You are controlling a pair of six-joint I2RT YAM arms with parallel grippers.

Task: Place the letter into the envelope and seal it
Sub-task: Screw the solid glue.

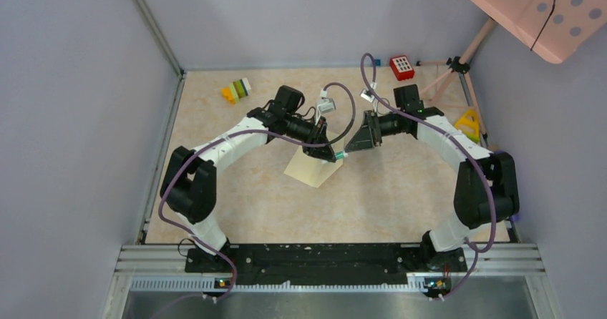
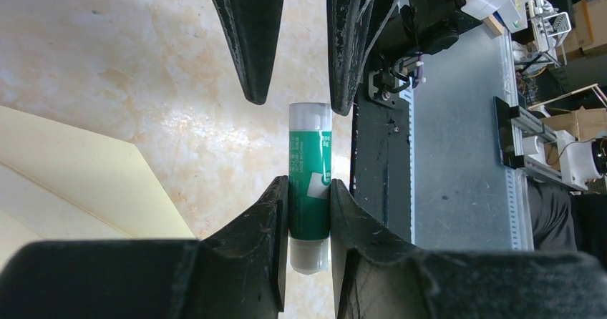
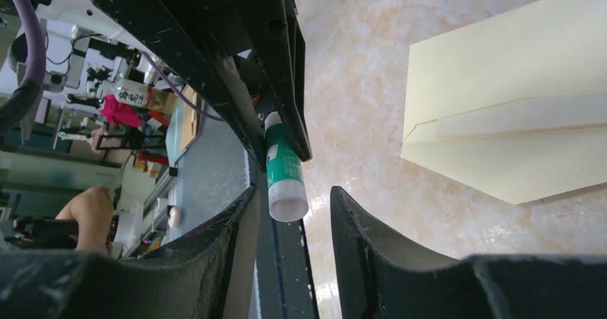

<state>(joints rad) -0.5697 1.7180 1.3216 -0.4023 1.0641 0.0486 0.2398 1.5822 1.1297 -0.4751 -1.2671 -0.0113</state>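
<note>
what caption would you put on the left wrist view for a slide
Left gripper clamps a green glue stick, the open right gripper poised at its free end, cream envelope lying alongside.

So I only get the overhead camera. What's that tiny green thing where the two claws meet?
Observer: A green glue stick. The left gripper is clamped around its body.
Visitor: And the other claw, has it grabbed it too?
Observer: Not yet. The right gripper has its fingers on either side of the white cap, with a gap showing.
Visitor: Is anyone holding the envelope?
Observer: No. The envelope lies on the table beside the stick, and neither gripper touches it.
</note>
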